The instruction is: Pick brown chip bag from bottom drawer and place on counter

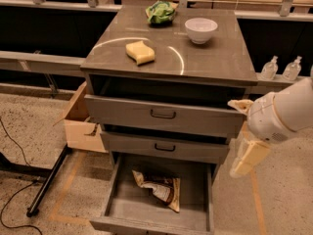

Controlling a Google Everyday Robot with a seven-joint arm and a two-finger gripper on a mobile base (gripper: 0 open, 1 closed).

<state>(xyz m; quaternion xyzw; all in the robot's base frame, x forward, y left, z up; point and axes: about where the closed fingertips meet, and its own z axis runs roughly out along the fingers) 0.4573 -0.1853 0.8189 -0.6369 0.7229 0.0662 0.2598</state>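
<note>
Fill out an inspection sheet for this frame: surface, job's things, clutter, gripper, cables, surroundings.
Surface: glossy grey-brown counter on top of the cabinet, showing curved light reflections.
Job's things: wrinkly brown chip bag lying in the open bottom drawer, not yet picked.
Clutter: yellow wavy sponge, green snack bag and white bowl on the counter.
Gripper: cream gripper hangs right of the cabinet, apart from the bag.
Cables: black cable on the floor, left.
Surroundings: cardboard box left of the cabinet; two clear bottles behind, right.
</note>
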